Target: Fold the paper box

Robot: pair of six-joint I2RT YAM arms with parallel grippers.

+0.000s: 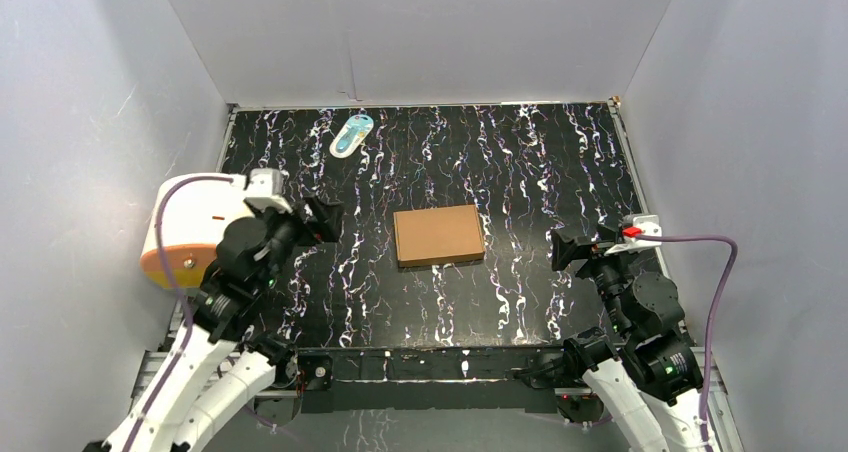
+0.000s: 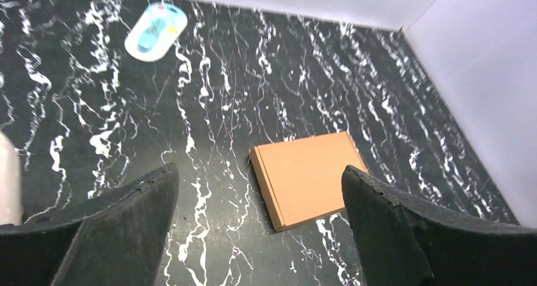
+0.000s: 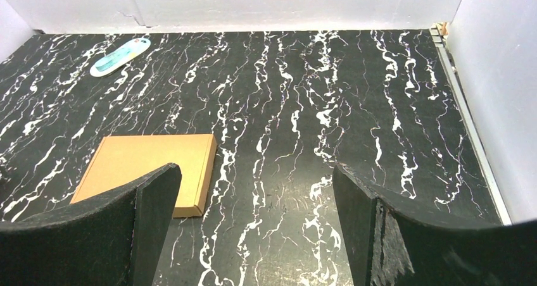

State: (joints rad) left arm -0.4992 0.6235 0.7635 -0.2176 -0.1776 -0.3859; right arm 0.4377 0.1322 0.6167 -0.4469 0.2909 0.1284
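The paper box (image 1: 438, 235) is a plain brown, shallow rectangular box lying flat and closed near the middle of the black marbled table (image 1: 520, 162). In the left wrist view the paper box (image 2: 310, 177) lies ahead, between the fingers' lines of sight, with the right finger's tip overlapping its right edge. In the right wrist view the paper box (image 3: 149, 169) is at the lower left, partly hidden behind the left finger. My left gripper (image 1: 325, 218) hovers to the box's left, open and empty. My right gripper (image 1: 562, 249) hovers to its right, also open and empty.
A small teal-white packet (image 1: 351, 134) lies near the back wall, left of centre. A white-and-orange cylinder (image 1: 190, 234) stands behind the left arm at the table's left edge. White walls enclose the table on three sides.
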